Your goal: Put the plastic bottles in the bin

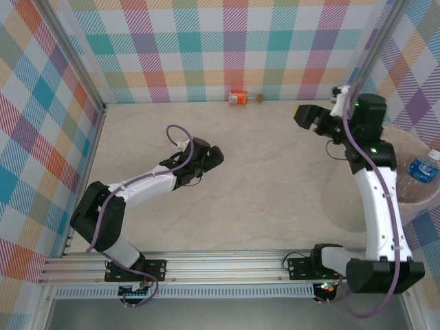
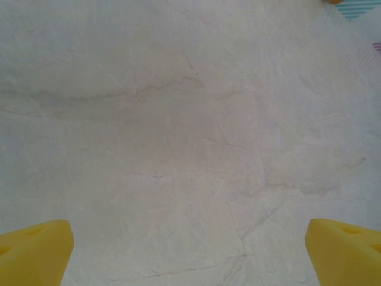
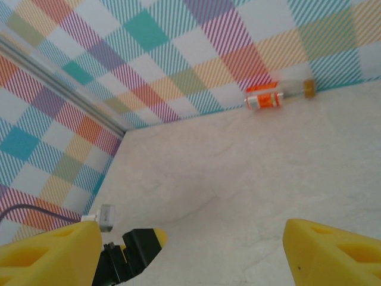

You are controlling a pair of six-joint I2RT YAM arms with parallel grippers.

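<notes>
One small clear bottle with an orange label [image 1: 242, 97] lies on its side against the far wall; the right wrist view shows this orange-label bottle [image 3: 266, 96] at the upper right. A blue-label bottle [image 1: 422, 168] rests inside the translucent bin [image 1: 405, 206] at the right edge. My left gripper [image 1: 214, 158] hovers over the bare middle-left of the table, open, yellow fingertips [image 2: 36, 253] wide apart with nothing between them. My right gripper [image 1: 307, 115] is raised near the far right, open and empty, its yellow fingers [image 3: 333, 253] far apart.
The marble-look table [image 1: 261, 185] is walled by plaid panels on three sides, with an aluminium rail along the near edge [image 1: 227, 265]. In the right wrist view the left gripper's black tip [image 3: 134, 247] appears at the lower left.
</notes>
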